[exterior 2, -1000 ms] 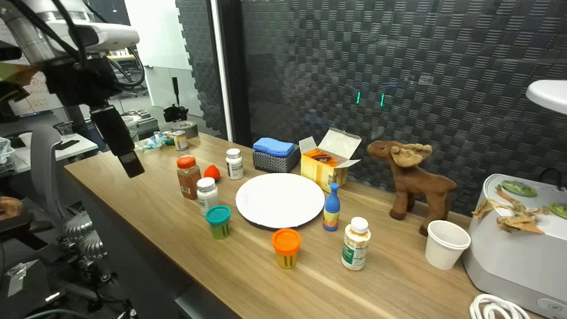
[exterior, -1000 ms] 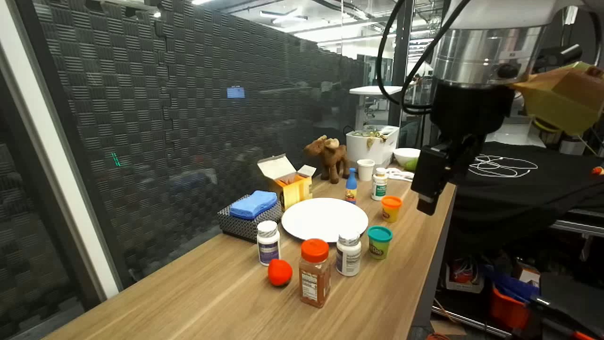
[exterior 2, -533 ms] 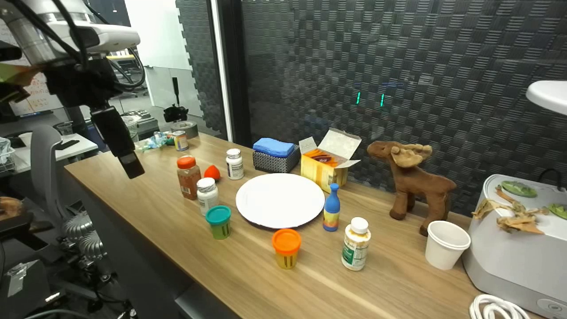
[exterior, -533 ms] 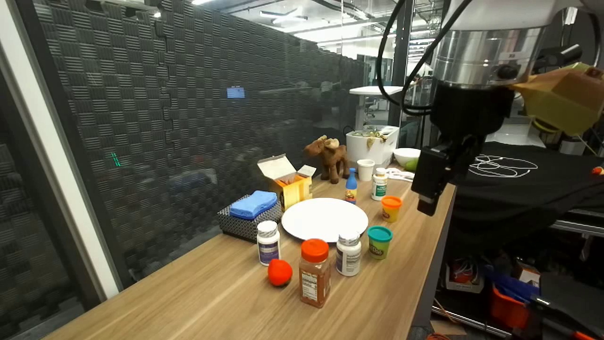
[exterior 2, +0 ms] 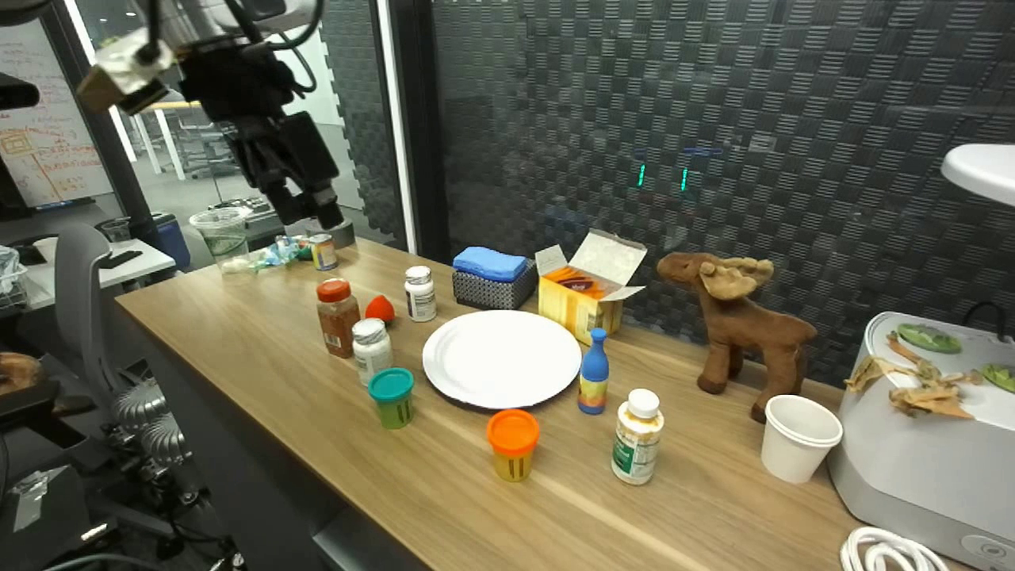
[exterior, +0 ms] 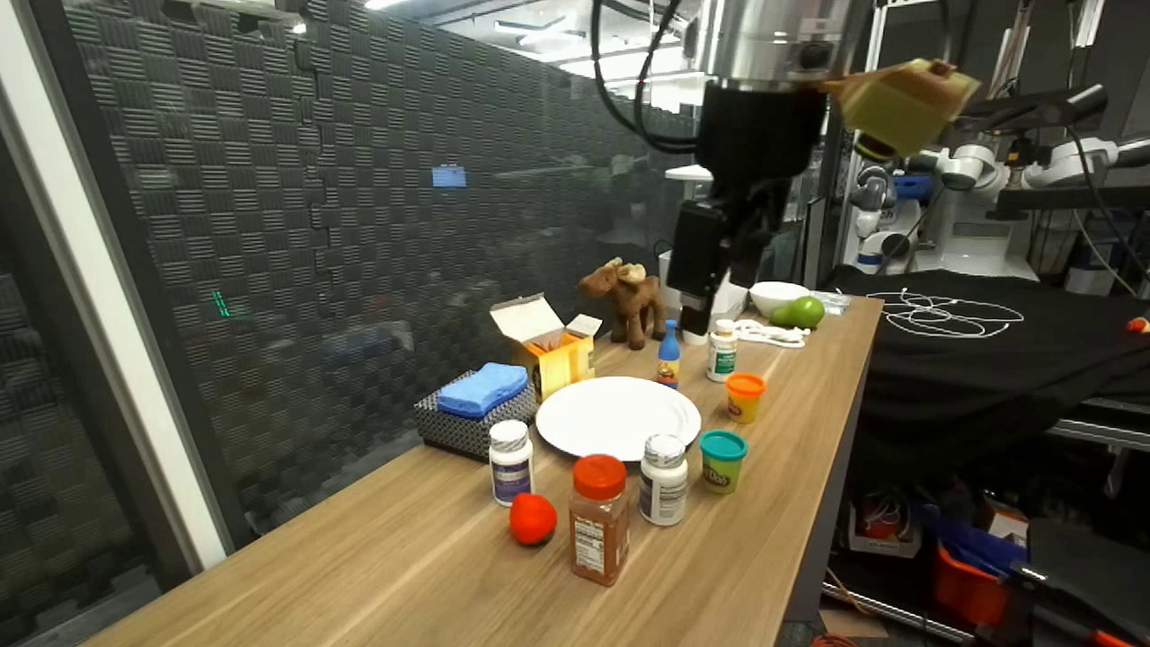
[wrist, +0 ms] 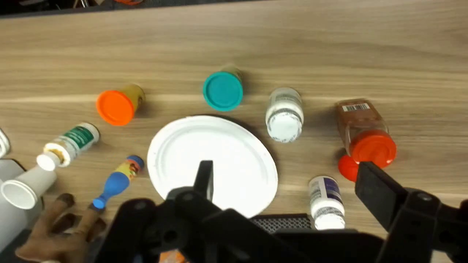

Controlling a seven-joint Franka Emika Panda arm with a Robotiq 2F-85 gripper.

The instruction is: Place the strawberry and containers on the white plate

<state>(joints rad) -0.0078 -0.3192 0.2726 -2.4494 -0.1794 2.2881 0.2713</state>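
A: Progress, quick?
B: Nothing placed, we judge: in both exterior views the white plate (exterior 2: 501,358) has nothing on it.
A: The strawberry (exterior: 533,518)?
B: On the tabletop (exterior: 386,575), off the plate, just beside the spice bottle (exterior: 599,530).
A: The rest?
B: Off too, as we see it: spice bottle, purple-labelled bottle (exterior: 511,469), teal-lidded tub (exterior: 722,463), orange-lidded tub (exterior: 745,400), all upright. We can't tell exactly which ones count.
A: Jaws?
B: Spread wide, nothing between them; we have the gripper (wrist: 287,179) well above the tabletop.
A: So what's left?
B: Everything, by our reading. We'd log it as pre-pick, first grasp likely next.
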